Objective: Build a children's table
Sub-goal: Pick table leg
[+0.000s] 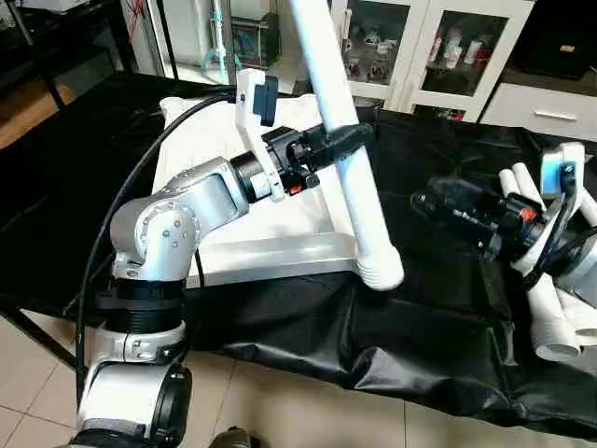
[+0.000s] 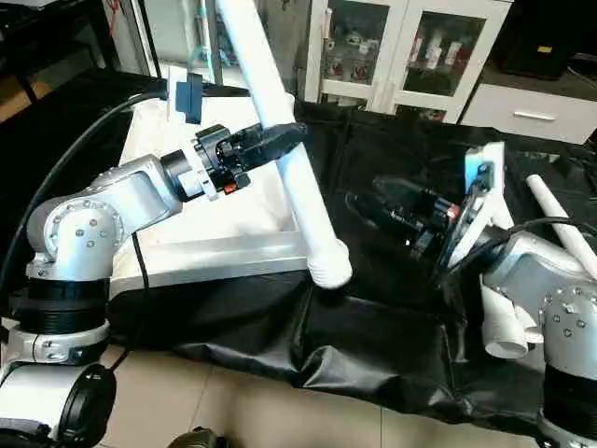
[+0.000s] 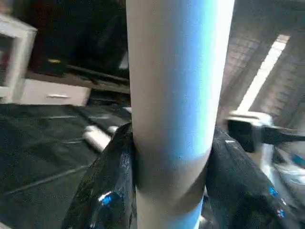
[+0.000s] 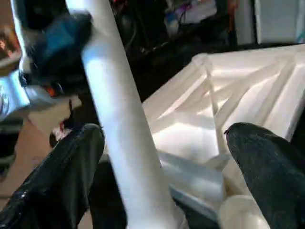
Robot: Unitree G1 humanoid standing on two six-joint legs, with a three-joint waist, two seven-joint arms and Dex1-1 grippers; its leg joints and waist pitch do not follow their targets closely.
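The left claw (image 1: 353,137) is clamped around a long white leg (image 1: 347,163), gripped about midway along its length, with one black finger (image 3: 107,191) seen pressed to each side of the tube in the left wrist view. The leg is held tilted, its thick ribbed end (image 1: 381,271) low at the near right corner of the tabletop (image 1: 280,210), which lies upside down on the black-covered table (image 1: 420,327). The right claw (image 2: 368,207) is spread wide and holds nothing; it hangs above the black cover, just beside the leg's lower part.

The step in hand appears to be the seating of this leg in the corner socket. For that to go well, the leg would have to be brought upright over the socket so that the ribbed end enters squarely before any turning is tried; a tilted entry could cross the threads. The free claw could be closed low on the tube to steady it.

Spare legs (image 1: 550,317) are piled at the right edge of the table, close under the right arm, where they could be knocked. The loose cable (image 1: 140,177) along the left arm could also snag. Glass-fronted cabinets (image 1: 438,47) stand behind.
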